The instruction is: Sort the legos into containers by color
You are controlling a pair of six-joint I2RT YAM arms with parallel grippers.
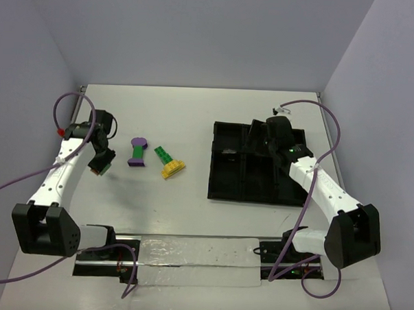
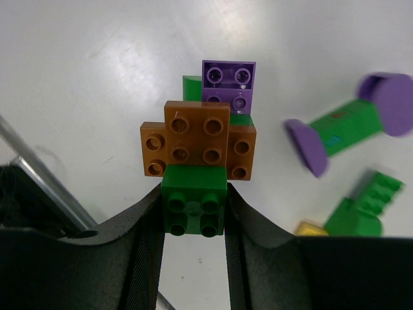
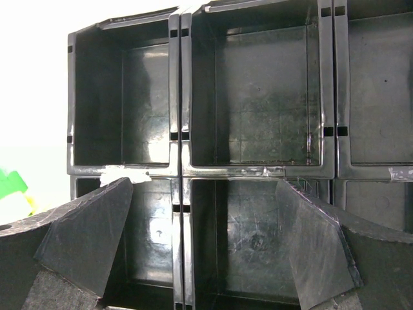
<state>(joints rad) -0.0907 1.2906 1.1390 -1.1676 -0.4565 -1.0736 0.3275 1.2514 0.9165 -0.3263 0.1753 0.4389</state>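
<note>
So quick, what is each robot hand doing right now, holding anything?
Left hand: closed on a green, orange and purple brick cluster.
Right hand: open, empty, over the black tray.

Gripped orange-green-purple cluster (image 2: 197, 145), green-purple piece (image 1: 138, 153) beside green-yellow piece (image 1: 169, 163), black tray (image 1: 226, 188) well apart.

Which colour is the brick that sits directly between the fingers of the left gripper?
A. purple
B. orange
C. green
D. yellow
C. In the left wrist view the left gripper is shut on a green brick; the orange brick is joined to it further out, beyond the fingertips.
</note>
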